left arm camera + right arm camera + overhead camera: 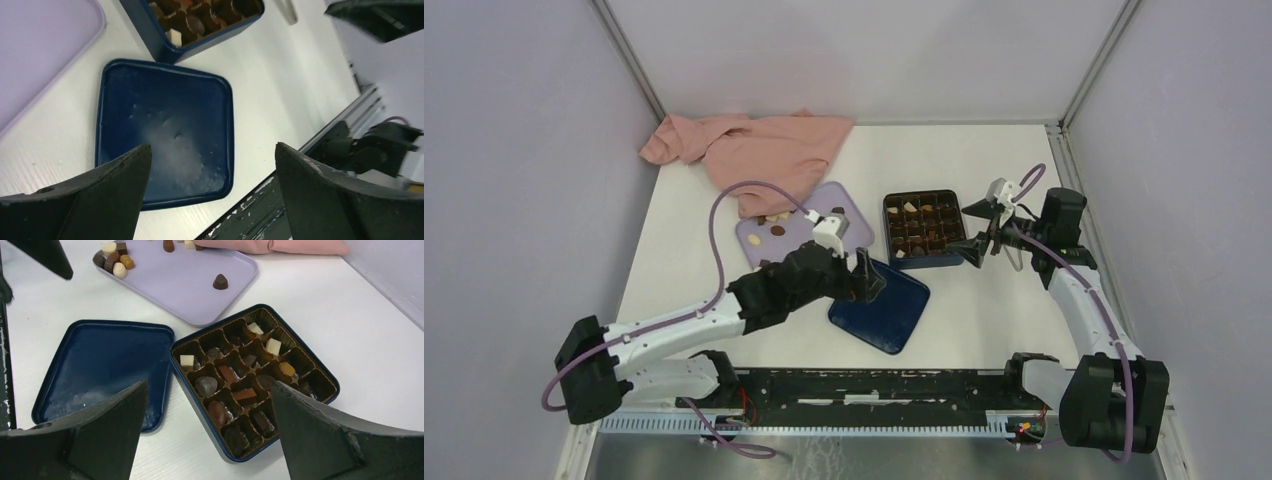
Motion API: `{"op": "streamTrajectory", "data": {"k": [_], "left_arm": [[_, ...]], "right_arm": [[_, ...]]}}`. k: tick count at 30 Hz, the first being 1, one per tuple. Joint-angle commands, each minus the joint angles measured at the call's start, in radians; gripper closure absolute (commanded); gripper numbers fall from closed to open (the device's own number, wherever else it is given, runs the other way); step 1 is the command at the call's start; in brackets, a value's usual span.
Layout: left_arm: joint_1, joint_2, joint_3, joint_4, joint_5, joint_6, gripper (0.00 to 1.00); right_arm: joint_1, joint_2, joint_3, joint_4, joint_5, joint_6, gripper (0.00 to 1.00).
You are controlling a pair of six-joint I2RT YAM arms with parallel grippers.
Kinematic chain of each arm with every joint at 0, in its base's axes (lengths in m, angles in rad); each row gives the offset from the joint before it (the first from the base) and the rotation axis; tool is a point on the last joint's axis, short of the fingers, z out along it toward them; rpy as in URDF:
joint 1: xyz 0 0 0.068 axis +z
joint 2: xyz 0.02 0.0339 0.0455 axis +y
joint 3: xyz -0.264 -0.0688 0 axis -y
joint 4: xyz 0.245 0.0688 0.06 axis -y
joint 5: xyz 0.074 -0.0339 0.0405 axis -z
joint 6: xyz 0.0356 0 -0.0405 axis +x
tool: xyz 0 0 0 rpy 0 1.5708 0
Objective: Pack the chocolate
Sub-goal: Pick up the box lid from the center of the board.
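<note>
left tool (pixel 211 150) and right tool (pixel 209 385) are gaping apart, empty; we are finding the box (pixel 197 407) partly filled, chocolate (pixel 220 281) lying unpacked on the tray (pixel 190 290).

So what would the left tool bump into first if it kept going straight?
Probably the dark blue lid lying flat on the table, right ahead of the open left tool. How far is unclear.

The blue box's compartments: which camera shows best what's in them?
Right wrist: the box sits almost whole and close, most compartments' chocolate distinguishable. Top external shows the box small; left wrist catches only one end.
</note>
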Motion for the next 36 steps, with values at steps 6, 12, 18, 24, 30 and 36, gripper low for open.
{"op": "streamTrajectory", "data": {"k": [6, 12, 18, 24, 30, 36], "left_arm": [[-0.206, 0.408, 0.345, -0.301, -0.363, -0.055, 0.16], [-0.276, 0.670, 0.532, -0.412, -0.390, -0.047, 0.35], [-0.315, 0.814, 0.647, -0.412, -0.316, -0.022, 0.44], [-0.325, 0.897, 0.722, -0.413, -0.277, -0.007, 0.45], [-0.331, 0.955, 0.767, -0.444, -0.275, -0.015, 0.49], [-0.346, 1.009, 0.828, -0.535, -0.346, -0.036, 0.61]], "right_arm": [[-0.004, 0.009, 0.056, -0.043, 0.096, -0.026, 0.02], [-0.004, 0.014, 0.069, -0.063, 0.158, -0.036, 0.02], [-0.004, 0.012, 0.075, -0.064, 0.258, -0.039, 0.02], [-0.007, 0.023, 0.078, -0.067, 0.311, -0.044, 0.02], [-0.008, 0.031, 0.081, -0.069, 0.323, -0.044, 0.02], [-0.008, 0.036, 0.081, -0.070, 0.324, -0.043, 0.02]]}}
